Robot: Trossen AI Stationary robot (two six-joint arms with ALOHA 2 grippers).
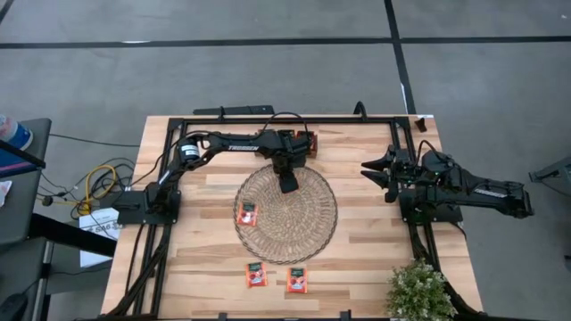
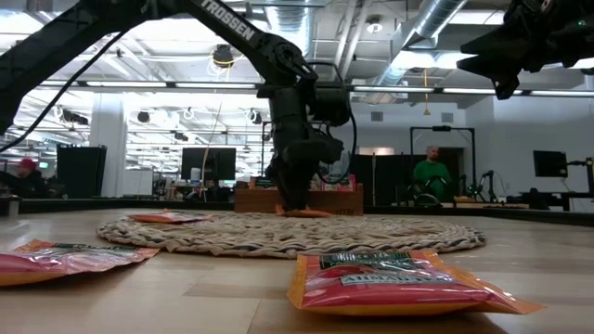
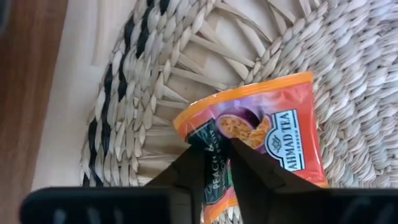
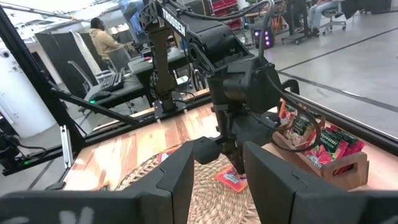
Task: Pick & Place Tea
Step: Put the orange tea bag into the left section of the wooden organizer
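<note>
Your left gripper (image 3: 216, 155) is down on the round woven mat (image 1: 308, 234), its two dark fingers (image 3: 186, 169) slightly apart and closing at the edge of a red-orange tea sachet (image 3: 273, 134) that lies flat on the weave beneath it. In the low view the gripper stands upright over the mat's far part, tips at the sachet. Just beyond it sits the wooden tray (image 4: 329, 163) holding more sachets on edge. Nearer you from the gripper, another sachet (image 1: 246, 214) rests on the mat's left part, and two more (image 1: 256, 275) (image 1: 297, 280) lie on the bare table (image 1: 375, 259) past the mat's near rim. Your right gripper (image 1: 379, 172) hangs well off to the side above the table, fingers apart and holding nothing. A small potted plant (image 1: 419, 291) stands at the near right corner.
</note>
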